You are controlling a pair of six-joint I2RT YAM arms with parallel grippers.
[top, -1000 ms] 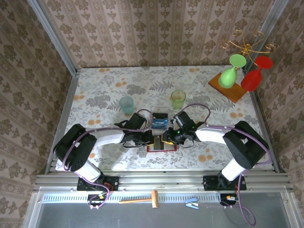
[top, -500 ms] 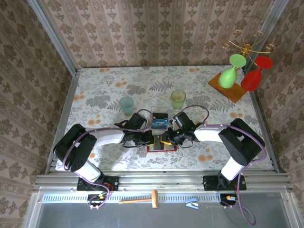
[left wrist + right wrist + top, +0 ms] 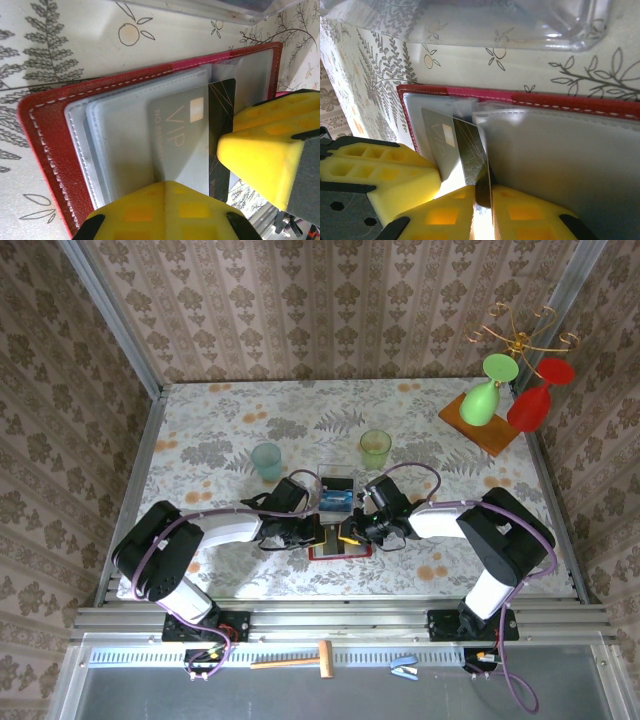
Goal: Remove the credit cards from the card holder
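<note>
Right end effector [image 3: 482, 192] is partly open around the dark-striped end of a grey "VIP" credit card [image 3: 185, 135]. The card sticks partway out of a clear pocket of the card holder [image 3: 45, 135]. Left end effector [image 3: 167, 192] is closed, its tips down on the pocket panels just beside the card. Card holder lies open on the counter [image 3: 220, 450] between the two arms, just on the near side of the clear plastic box [image 3: 337, 490].

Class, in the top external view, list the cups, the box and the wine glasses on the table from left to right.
teal cup → clear plastic box → green cup → green wine glass → red wine glass
</note>
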